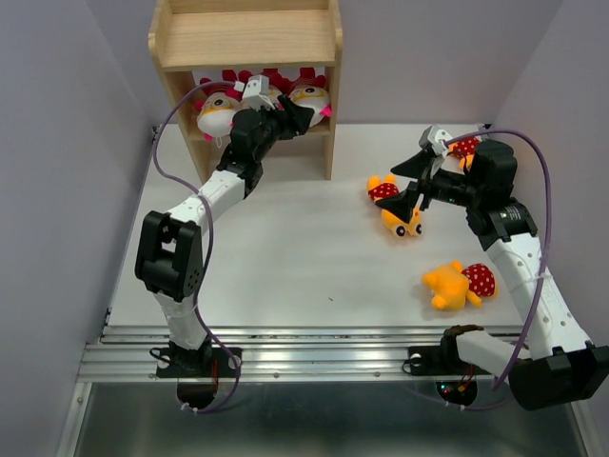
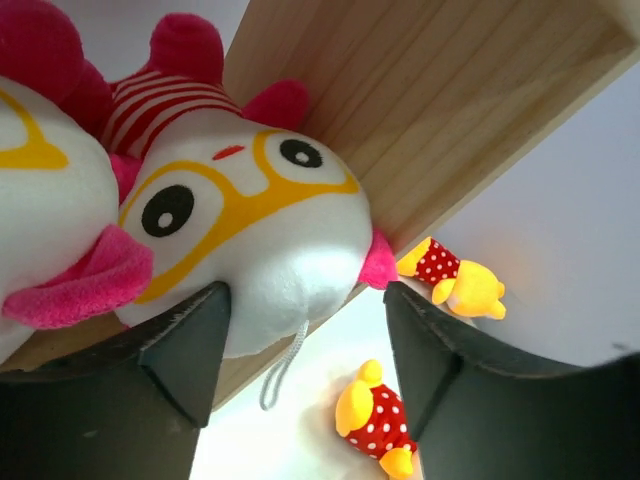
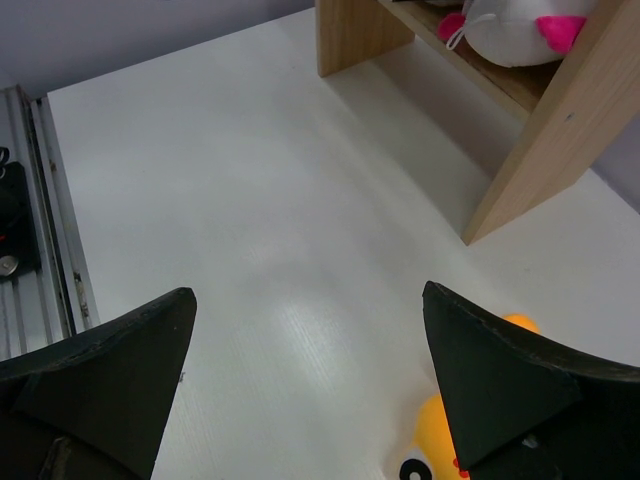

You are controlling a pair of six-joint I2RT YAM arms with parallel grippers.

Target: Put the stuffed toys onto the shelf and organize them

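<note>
Top external had the left gripper [image 1: 288, 112] at the front of the lower tier of the shelf [image 1: 247, 38], its arm hiding part of the white-faced toys [image 1: 217, 112] there. Left wrist showed its jaws wide apart, the top of one toy's head between the tips. Meanwhile the right gripper [image 3: 308, 292] hung agape over an orange toy [image 3: 437, 435], cut off at the frame's bottom edge

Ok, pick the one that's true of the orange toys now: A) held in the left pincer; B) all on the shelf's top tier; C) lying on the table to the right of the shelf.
C: the orange toys lie on the table to the right of the shelf, which holds only white-faced toys.
</note>
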